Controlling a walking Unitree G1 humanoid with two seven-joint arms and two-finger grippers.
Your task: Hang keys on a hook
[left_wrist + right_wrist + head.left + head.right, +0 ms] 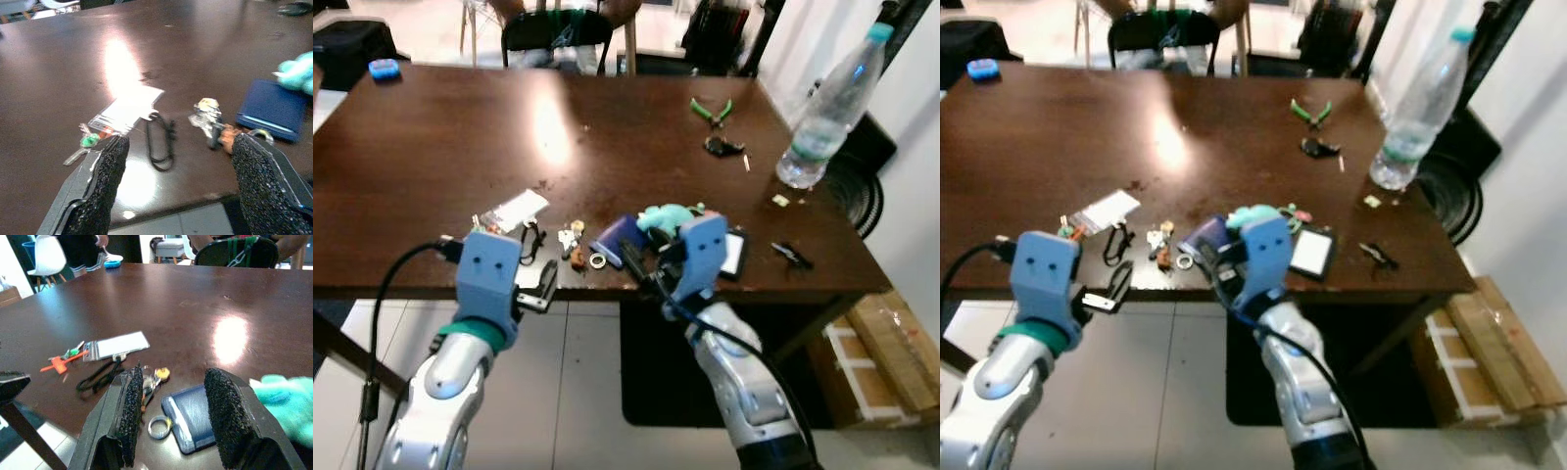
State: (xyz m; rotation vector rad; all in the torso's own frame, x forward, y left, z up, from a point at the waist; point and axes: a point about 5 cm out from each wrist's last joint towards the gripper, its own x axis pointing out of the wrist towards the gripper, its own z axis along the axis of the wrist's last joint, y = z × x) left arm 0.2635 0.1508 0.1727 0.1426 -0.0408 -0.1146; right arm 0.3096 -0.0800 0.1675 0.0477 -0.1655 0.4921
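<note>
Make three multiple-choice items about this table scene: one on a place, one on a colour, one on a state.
1. Where does the water bottle stand?
A. near the table's right edge
B. at the near left corner
C. on the floor

2. What colour are the pliers' handles?
A. red
B. green
C. yellow

3. How are the right gripper's fingers?
A. shut on the keys
B. shut on the wallet
C. open

Answers:
1. A, it stands upright by the right edge of the table.
2. B, both handles are green.
3. C, a gap shows between the fingers, above the keys and blue wallet.
</note>
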